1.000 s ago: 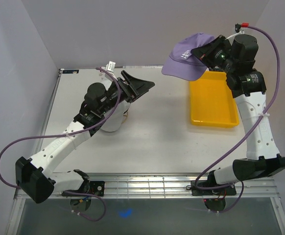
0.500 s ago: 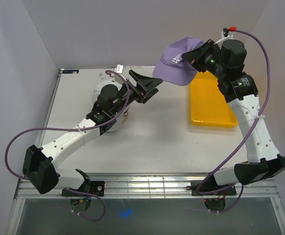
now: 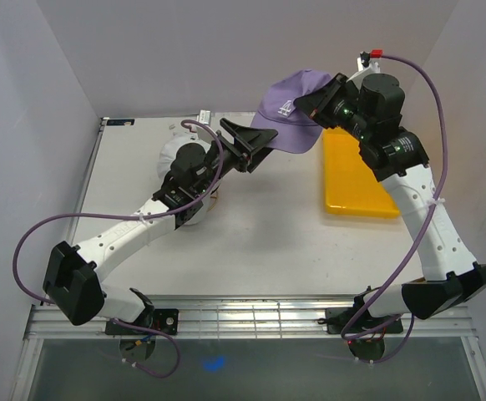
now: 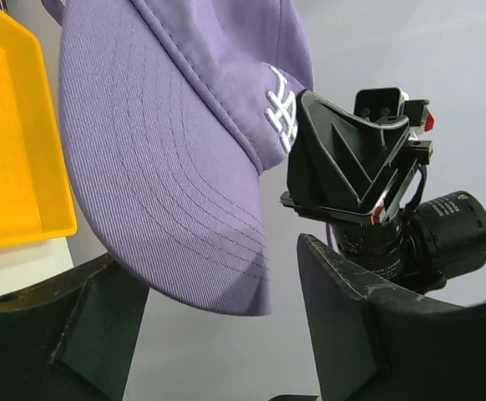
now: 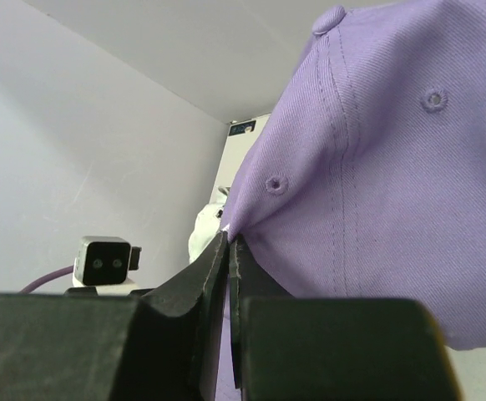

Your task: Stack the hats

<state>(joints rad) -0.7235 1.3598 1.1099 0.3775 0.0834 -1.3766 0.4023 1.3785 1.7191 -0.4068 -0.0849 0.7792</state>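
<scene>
My right gripper (image 3: pixel 316 102) is shut on the crown fabric of the purple hat (image 3: pixel 291 113), which hangs in the air left of the tray; in the right wrist view the jaws (image 5: pixel 229 244) pinch a fold of the purple hat (image 5: pixel 377 167). My left gripper (image 3: pixel 258 147) stands open just below and left of it. In the left wrist view the brim of the purple hat (image 4: pixel 159 192) dips between the spread fingers of the left gripper (image 4: pixel 222 334) without touching either. A white hat (image 3: pixel 173 155) sits on the table under the left arm, mostly hidden.
A yellow tray (image 3: pixel 364 180) lies on the table at the right, under the right arm, and shows in the left wrist view too (image 4: pixel 9 150). The white walls close in behind and on both sides.
The right arm has carried the purple hat leftward to the left gripper. The left arm has swung right, so its open fingers now flank the brim, and they have narrowed slightly.
</scene>
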